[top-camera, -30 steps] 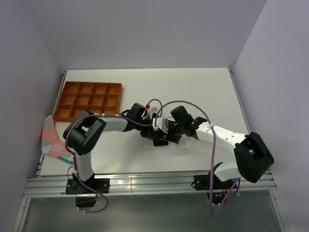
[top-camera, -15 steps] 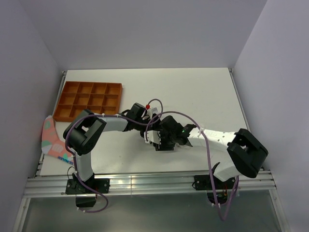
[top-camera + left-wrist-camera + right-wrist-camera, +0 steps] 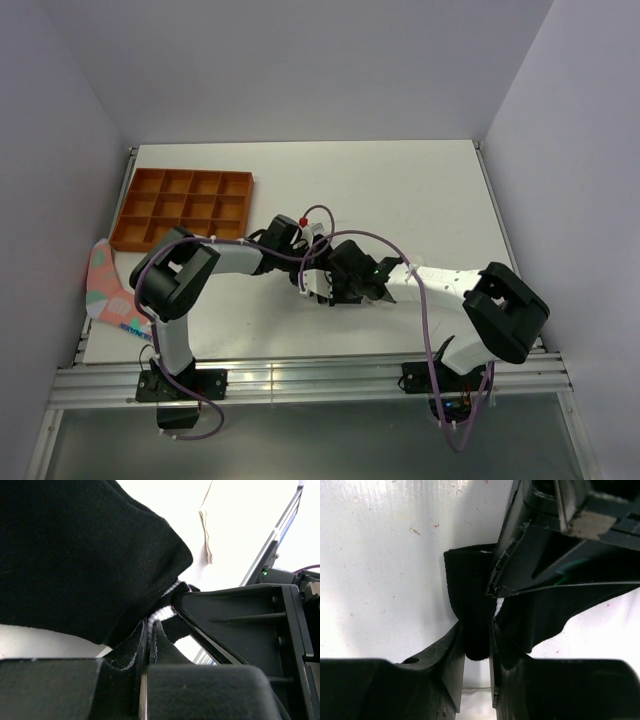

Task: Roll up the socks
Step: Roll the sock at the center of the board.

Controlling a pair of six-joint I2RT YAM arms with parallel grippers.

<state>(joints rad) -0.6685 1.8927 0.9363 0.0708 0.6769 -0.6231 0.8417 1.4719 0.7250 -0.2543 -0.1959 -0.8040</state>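
1. Nearest, the right claw [image 3: 476, 647] is drawn narrow and pinches a fold of the black sock [image 3: 470, 605] between its fingers, low over the worktop [image 3: 385, 570].
2. Right against it, the left claw [image 3: 146, 680] is clamped tight on the same sock, close to a white stripe [image 3: 167, 612]. The two claws meet near the middle of the worktop, a little toward the near edge.
3. My reading of progress: the black sock is bunched and folded over between the claws, with a broad flap of loose cloth hanging free. That looks like a roll begun, not a finished tight bundle.
4. The white sock cannot be picked out for certain. A pale fabric edge [image 3: 206, 535] lying flat just beyond the black sock may be it. If so, it is not yet wound in, and most of the task is left.
5. Farther off, the pink cloth [image 3: 105, 290] at the left edge and the orange tray [image 3: 185, 208] toward the far left corner sit well apart from the work.
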